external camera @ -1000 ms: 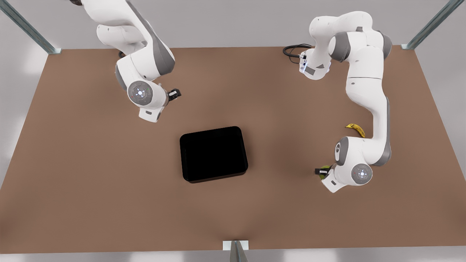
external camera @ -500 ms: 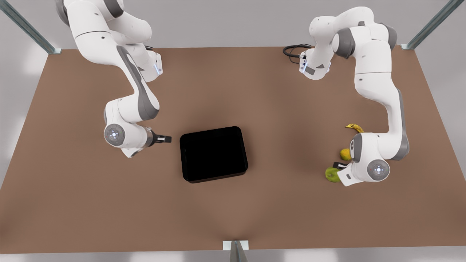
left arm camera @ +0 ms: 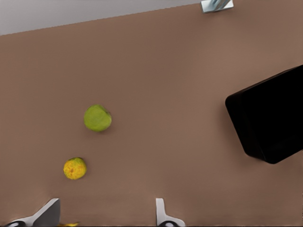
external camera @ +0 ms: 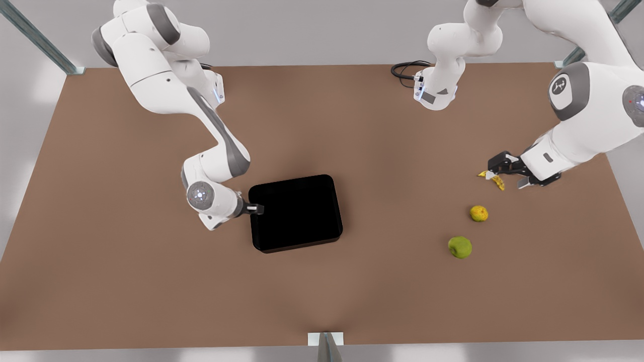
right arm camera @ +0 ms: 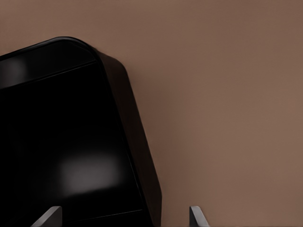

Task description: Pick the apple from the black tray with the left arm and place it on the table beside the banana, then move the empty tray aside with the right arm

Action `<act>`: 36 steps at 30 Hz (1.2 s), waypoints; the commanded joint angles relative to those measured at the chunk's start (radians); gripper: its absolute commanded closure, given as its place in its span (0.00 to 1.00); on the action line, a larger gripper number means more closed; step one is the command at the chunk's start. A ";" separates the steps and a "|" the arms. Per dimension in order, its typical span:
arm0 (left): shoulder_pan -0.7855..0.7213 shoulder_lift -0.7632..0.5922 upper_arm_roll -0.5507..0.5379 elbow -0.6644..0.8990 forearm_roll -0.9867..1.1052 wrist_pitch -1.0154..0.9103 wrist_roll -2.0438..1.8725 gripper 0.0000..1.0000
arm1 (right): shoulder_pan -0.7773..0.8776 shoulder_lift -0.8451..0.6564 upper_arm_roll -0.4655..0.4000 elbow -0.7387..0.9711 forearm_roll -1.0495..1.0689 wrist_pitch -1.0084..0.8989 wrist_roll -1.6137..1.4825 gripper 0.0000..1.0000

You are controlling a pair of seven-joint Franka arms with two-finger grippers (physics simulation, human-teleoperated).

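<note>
two grippers noted. left gripper (external camera: 495,168), fingers spread wide and holding nothing, above the banana (external camera: 493,178), clear of the green apple (external camera: 460,247) resting on the table (external camera: 126,281) near the banana, beside a yellow fruit (external camera: 479,213). right gripper (external camera: 255,208) at the black tray (external camera: 295,212) edge, fingers apart astride the rim, seemingly for moving the empty tray aside.

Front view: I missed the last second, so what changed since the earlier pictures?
The left gripper let go of the green apple and rose above the banana. The right gripper swung down to the black tray, fingers open astride its edge. Tray, banana and yellow fruit stayed put.
</note>
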 commanded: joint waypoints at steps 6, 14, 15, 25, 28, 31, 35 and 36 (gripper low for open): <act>0.016 0.087 0.004 0.031 0.032 0.065 -0.136 0.00 | 0.011 0.066 0.030 0.027 -0.106 0.062 0.118 0.00; -0.020 0.113 -0.005 0.036 0.110 -0.003 -0.145 0.00 | -0.003 0.104 0.056 0.024 -0.209 0.062 0.057 0.00; -0.011 0.114 0.000 0.036 0.108 -0.001 -0.138 0.00 | -0.003 0.104 0.055 0.026 -0.209 0.062 0.051 0.00; -0.008 0.131 0.003 0.033 0.114 0.004 -0.144 0.00 | 0.000 0.173 0.055 0.027 -0.287 0.087 0.051 0.01; -0.008 0.131 0.003 0.033 0.116 0.004 -0.144 0.00 | 0.000 0.181 0.055 0.029 -0.287 0.087 0.051 0.22; -0.010 0.133 0.003 0.031 0.116 0.004 -0.144 0.00 | 0.000 0.185 0.055 0.030 -0.285 0.087 0.052 0.38; -0.008 0.133 0.003 0.031 0.117 0.004 -0.145 0.00 | 0.000 0.185 0.056 0.040 -0.282 0.085 0.054 0.55; -0.008 0.134 0.003 0.031 0.117 0.004 -0.145 0.00 | 0.000 0.185 0.056 0.040 -0.281 0.085 0.057 0.55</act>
